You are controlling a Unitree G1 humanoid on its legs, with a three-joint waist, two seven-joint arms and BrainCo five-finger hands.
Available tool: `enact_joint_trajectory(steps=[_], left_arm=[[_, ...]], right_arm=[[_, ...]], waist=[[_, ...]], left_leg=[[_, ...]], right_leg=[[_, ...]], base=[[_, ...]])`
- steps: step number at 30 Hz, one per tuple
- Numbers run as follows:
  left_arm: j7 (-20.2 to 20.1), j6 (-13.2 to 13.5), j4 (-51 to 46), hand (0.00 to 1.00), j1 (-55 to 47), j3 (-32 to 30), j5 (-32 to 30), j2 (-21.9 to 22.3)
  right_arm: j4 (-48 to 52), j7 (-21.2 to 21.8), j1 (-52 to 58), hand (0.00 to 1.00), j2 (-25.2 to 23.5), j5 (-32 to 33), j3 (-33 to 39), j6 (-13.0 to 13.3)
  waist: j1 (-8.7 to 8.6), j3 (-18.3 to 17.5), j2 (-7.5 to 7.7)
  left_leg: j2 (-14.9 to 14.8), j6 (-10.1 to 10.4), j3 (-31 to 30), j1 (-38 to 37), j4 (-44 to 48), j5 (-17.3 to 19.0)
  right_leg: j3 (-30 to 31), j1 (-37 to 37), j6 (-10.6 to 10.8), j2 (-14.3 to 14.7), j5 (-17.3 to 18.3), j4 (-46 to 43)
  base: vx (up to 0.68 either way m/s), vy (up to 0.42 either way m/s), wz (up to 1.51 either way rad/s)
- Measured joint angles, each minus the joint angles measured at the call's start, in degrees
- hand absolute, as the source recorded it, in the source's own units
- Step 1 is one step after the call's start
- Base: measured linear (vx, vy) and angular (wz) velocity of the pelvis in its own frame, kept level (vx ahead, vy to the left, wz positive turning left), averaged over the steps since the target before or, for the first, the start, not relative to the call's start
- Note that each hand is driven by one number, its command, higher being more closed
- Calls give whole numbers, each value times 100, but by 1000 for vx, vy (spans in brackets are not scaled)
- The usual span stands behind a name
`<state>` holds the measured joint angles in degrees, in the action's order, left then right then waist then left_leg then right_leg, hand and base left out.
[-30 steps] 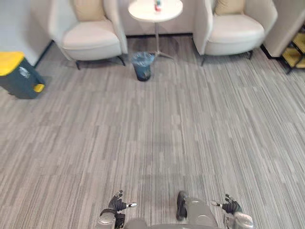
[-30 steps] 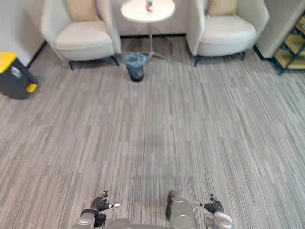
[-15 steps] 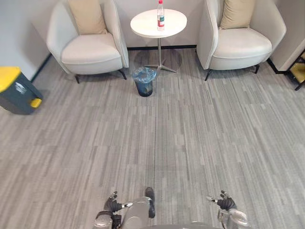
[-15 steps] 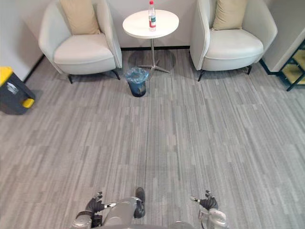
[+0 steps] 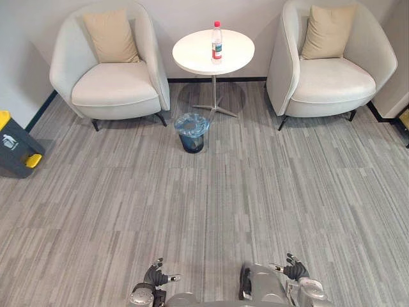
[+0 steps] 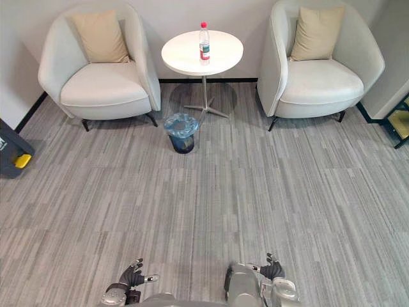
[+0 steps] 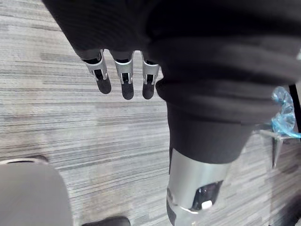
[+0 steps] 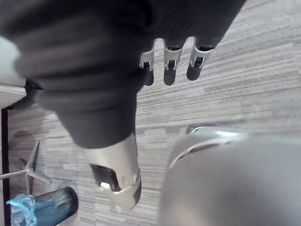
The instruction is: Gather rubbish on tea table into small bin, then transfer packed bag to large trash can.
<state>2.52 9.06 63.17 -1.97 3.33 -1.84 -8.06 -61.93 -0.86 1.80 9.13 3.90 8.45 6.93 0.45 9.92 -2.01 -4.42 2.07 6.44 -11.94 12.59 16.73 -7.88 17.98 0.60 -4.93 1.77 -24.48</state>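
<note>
1. Whole view has shifted since 0.5 s ago, so cam moved, not the things. Table and chairs now sit lower in the head views, and both armchairs show fully.
2. Rubbish = plastic bottle (image 5: 217, 43), red cap, upright on round white tea table (image 5: 192, 54), near its middle, between left armchair (image 5: 115, 89) and right armchair (image 5: 332, 80); each has a beige cushion.
3. Small bin (image 5: 192, 132), blue bag liner, stands on grey carpet just in front of the table's foot, toward the left chair.
4. Large trash can (image 5: 14, 144), dark w/ yellow lid, is at the far left edge, partly cut off and well apart from the small bin.
5. Left hand (image 5: 153, 276) is low at the bottom edge of the head views. Its fingers (image 7: 123, 77) are straight and relaxed, holding nothing.
6. Right hand (image 5: 295, 272) is also at the bottom edge. Its fingers (image 8: 170, 66) are loose and straight, nothing in them.
7. Bottle, table and bin are all well apart from both hands, w/ wide carpet between. Bin is roughly ahead of the left hand, and the bottle is further back.
</note>
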Motion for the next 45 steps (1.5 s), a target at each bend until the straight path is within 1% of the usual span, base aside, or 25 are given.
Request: enact_joint_trajectory(steps=[3,4,5,7,9,13,14,15,16,17,18,20,22,23,24,25,27,28,31,33,35,36,38,42,45], left_arm=[[-12,15,-4,0,-2,-69,-8,116],[-38,11,-5,0,48,-160,-6,195],[-65,13,-49,0,52,-312,-1,277],[-100,20,-141,0,52,-410,2,276],[-101,32,-211,0,53,-413,10,297],[-100,39,-303,0,91,-495,35,284],[-95,41,-312,0,100,-514,64,280],[-86,76,-315,0,87,-494,104,290],[-87,88,-295,0,53,-467,109,313],[-87,86,-273,0,50,-462,122,314],[-75,81,-268,0,45,-461,117,242],[-91,81,-257,0,47,-456,113,1],[-87,59,-158,0,64,-445,111,-43],[-86,38,-134,0,56,-427,111,-82],[-86,14,-84,0,11,-337,107,-110],[-86,-7,-62,0,5,-252,104,-146],[-81,-9,-62,0,-67,-109,103,-170],[-79,-9,-67,0,-71,-87,104,-166],[-75,-10,-73,0,-46,-107,105,-119],[-73,-10,-73,0,-59,-111,105,-56],[-82,5,-77,0,-92,-108,101,-87],[-74,-5,-6,0,-72,-122,88,-52],[-88,5,-8,0,-116,-130,47,29],[-102,13,-88,0,-28,-456,8,252],[-99,24,-162,0,-25,-602,7,279]], right_arm=[[-1,1,-34,0,87,2,15,-2],[-20,-2,0,0,91,9,26,-5],[-4,-4,72,0,85,12,-3,-9],[49,-10,154,0,31,75,5,-1],[45,-12,150,0,24,133,20,0],[31,-11,8,0,-11,236,42,-2],[28,-12,11,0,-47,237,127,-5],[28,-28,28,0,-53,238,239,8],[28,-28,53,0,23,237,217,14],[4,-26,57,0,31,234,202,11],[-11,-19,64,0,-44,221,121,8],[-7,-14,115,0,-120,207,55,14],[-5,-13,107,0,-138,166,56,15],[-6,-9,103,0,-149,118,55,15],[-16,-5,113,0,-197,41,47,13],[-24,4,102,0,-228,-9,49,11],[-29,4,119,0,-226,-17,19,9],[-28,4,96,0,-212,-66,-18,9],[3,3,-100,0,-181,-131,-25,20],[74,1,-153,0,-129,-130,-33,50],[84,-4,-67,0,-111,-134,-59,47],[25,-2,27,0,-36,-175,-55,38],[22,-5,20,0,55,-181,-55,26],[-1,-6,248,0,64,-176,-54,2],[43,-18,286,0,43,-161,-47,8]], waist=[[-2,-94,-160],[-24,-31,-203],[-15,10,-209],[47,57,-193],[42,94,-171],[100,125,-180],[99,157,-118],[117,155,-95],[167,138,-230],[220,144,-268],[255,85,-164],[221,2,173],[252,-26,287],[276,-25,286],[283,-25,291],[335,-21,290],[325,-11,271],[293,-3,248],[161,72,108],[51,126,9],[40,97,98],[64,89,27],[53,9,-122],[45,84,-202],[50,123,-232]], left_leg=[[-359,270,-192,296,831,-124],[-520,610,-348,729,1883,-337],[-753,752,-426,1141,3049,-580],[-1021,594,-94,1584,4195,-487],[-1140,354,290,1985,4494,-336],[-820,231,635,2634,2825,-266],[-536,249,562,2629,2081,-315],[-116,474,282,2496,459,-778],[-92,562,122,2439,-254,-1018],[-123,298,80,2429,-198,-1415],[41,76,74,2437,-4,-1512],[347,-315,138,2620,560,-1180],[495,-424,302,2491,674,-807],[509,-444,346,2389,658,-736],[555,-467,384,2117,639,-577],[584,-616,449,1797,637,-479],[625,-674,443,1382,527,-355],[611,-679,422,1021,310,-345],[434,-676,351,681,144,-344],[227,-618,292,468,118,-313],[189,-316,215,277,119,-202],[122,-39,64,127,128,-20],[-133,106,-21,141,214,-97],[-690,611,-382,1020,2799,-555],[-1129,329,151,1688,4128,-377]], right_leg=[[-169,-131,-183,242,524,-82],[-278,-467,-270,339,585,121],[-336,-899,-345,445,670,376],[-371,-1525,-455,519,804,676],[-309,-1976,-473,548,838,1052],[-68,-2406,-356,456,830,1499],[-30,-2506,-276,334,874,1543],[34,-2591,-96,195,1005,1624],[140,-2654,-11,283,1097,1662],[231,-2715,54,314,1177,1653],[334,-2827,147,208,1303,1675],[404,-2829,287,-133,1661,1354],[912,-2291,469,-290,1677,39],[1044,-2079,736,-298,1592,-497],[1164,-1727,1521,-320,1456,-1485],[1103,-1439,1469,-325,1499,-2407],[708,-1205,1103,-408,1670,-2967],[204,-962,686,-413,1881,-2822],[-344,-565,372,-279,2028,-1960],[-272,-235,198,-95,1696,-916],[-27,-253,193,7,639,424],[-45,-290,-20,54,-31,433],[-55,-327,-101,233,201,385],[-459,-1340,-347,539,517,948],[-547,-2199,-384,700,652,1509]], base=[[428,-260,9],[380,-258,36],[370,-234,28],[330,-143,8],[318,-81,-5],[285,86,-32],[430,225,-18],[341,221,-28],[338,256,-37],[313,233,-40],[413,235,-21],[470,194,-2],[448,183,-19],[447,182,-28],[478,120,-25],[571,132,-20],[471,47,-2],[444,-3,6],[388,-57,11],[390,-142,19],[395,-187,27],[422,-230,12],[422,-284,10],[317,-241,40],[225,-137,17]])
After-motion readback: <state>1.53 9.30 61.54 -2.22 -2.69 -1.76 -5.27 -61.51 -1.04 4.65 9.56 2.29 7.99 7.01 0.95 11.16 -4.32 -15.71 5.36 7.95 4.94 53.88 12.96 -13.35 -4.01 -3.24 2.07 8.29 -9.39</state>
